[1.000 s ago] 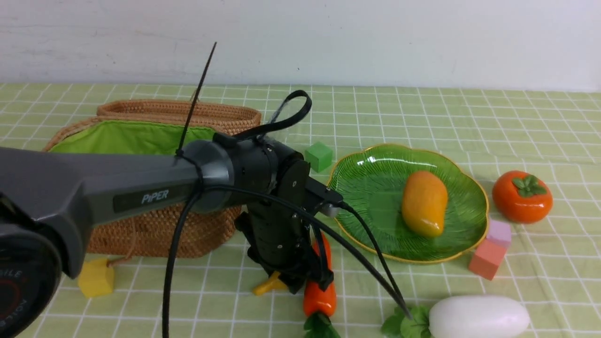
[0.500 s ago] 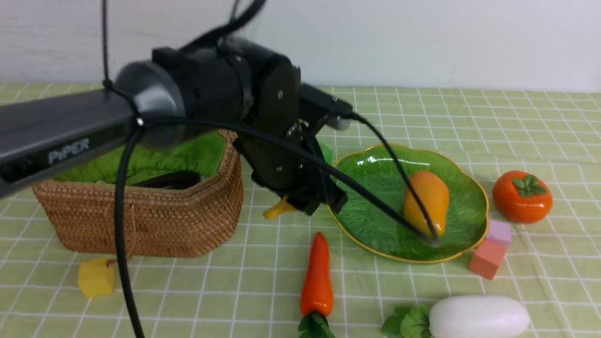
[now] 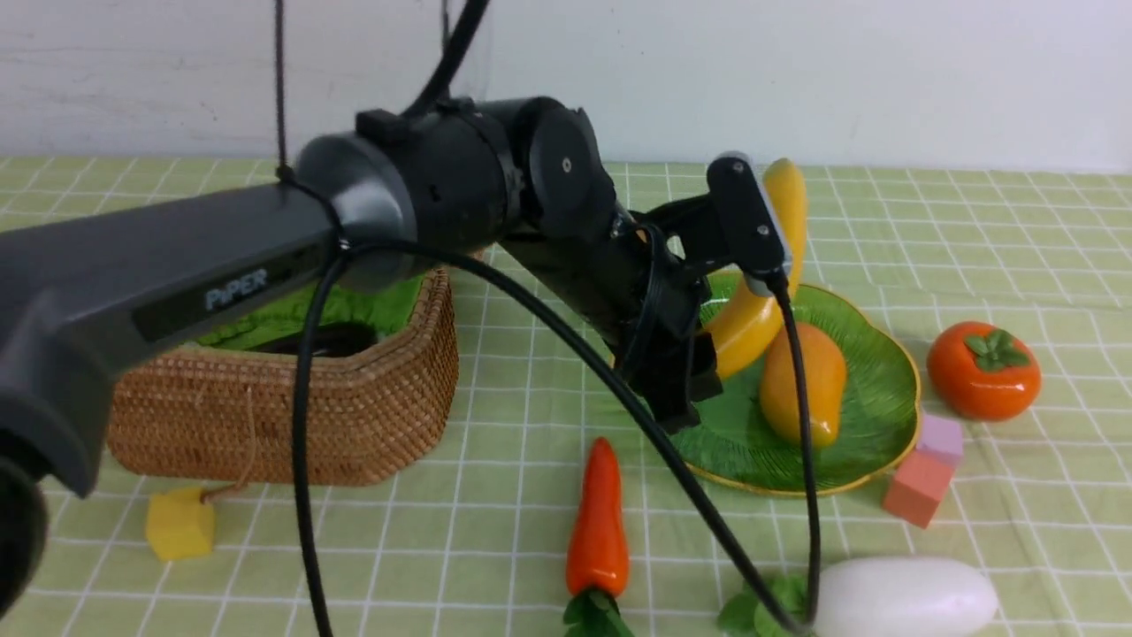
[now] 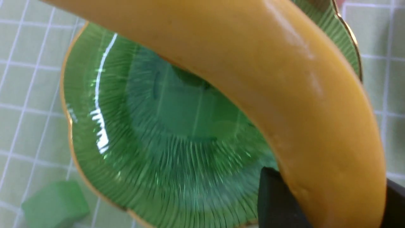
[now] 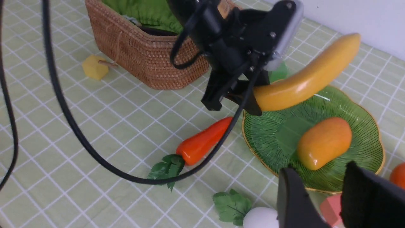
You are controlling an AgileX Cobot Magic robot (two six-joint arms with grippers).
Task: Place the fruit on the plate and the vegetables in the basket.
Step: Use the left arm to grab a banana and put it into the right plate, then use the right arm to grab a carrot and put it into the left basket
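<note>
Banana [image 3: 747, 323] hangs tilted over the plate [image 3: 871, 425], its lower end clamped in the left arm's jaws and its tip pointing up toward the wall, clear of the mango [image 3: 800, 380] lying on the dish. From where I stand, the drop wants a slow lowering onto the bare green left of the mango. Letting go should come only once the banana is nearly flat, or it may roll over the rim. Right arm's jaws hang partly open, empty, near the radish [image 3: 902, 597]. Persimmon [image 3: 982, 370] and carrot [image 3: 599, 522] wait on the table [image 3: 1017, 221].
</note>
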